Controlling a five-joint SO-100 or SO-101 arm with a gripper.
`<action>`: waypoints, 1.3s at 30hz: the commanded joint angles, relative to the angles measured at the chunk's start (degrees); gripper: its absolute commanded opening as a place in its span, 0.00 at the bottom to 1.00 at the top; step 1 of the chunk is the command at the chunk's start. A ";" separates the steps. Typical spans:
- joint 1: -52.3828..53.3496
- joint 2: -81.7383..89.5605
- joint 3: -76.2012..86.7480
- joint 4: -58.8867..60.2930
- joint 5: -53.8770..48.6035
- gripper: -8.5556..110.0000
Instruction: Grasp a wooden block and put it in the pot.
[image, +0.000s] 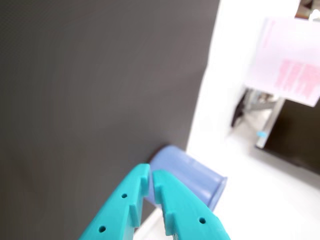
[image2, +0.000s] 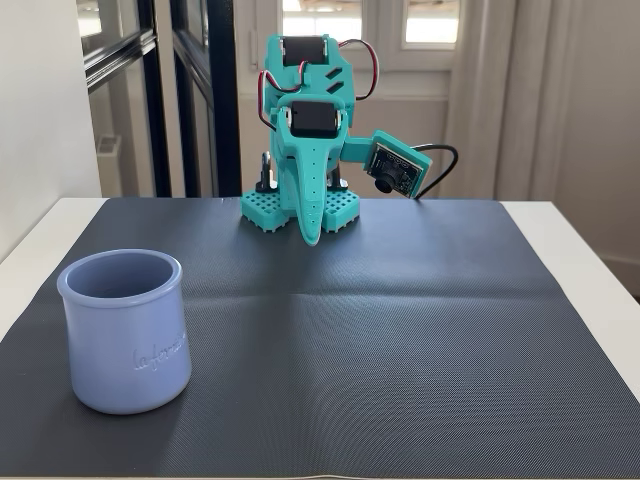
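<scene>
Pot (image2: 126, 332) sits nearest the fixed camera, on the mat (image2: 380, 330) at its front left corner. Block — not visible in either view, so you can't say where it is. Your gripper (image: 151, 172) hangs tucked at the arm base, well behind the pot, claw nearly closed and holding nothing. Risk: with no block in sight you'd reach blind — a low sweep toward the pot could knock it off the mat.
</scene>
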 joint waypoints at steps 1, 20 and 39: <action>0.18 0.88 0.35 -0.44 0.09 0.07; -0.09 0.79 0.44 1.32 0.00 0.07; -0.09 0.79 0.44 1.32 0.00 0.07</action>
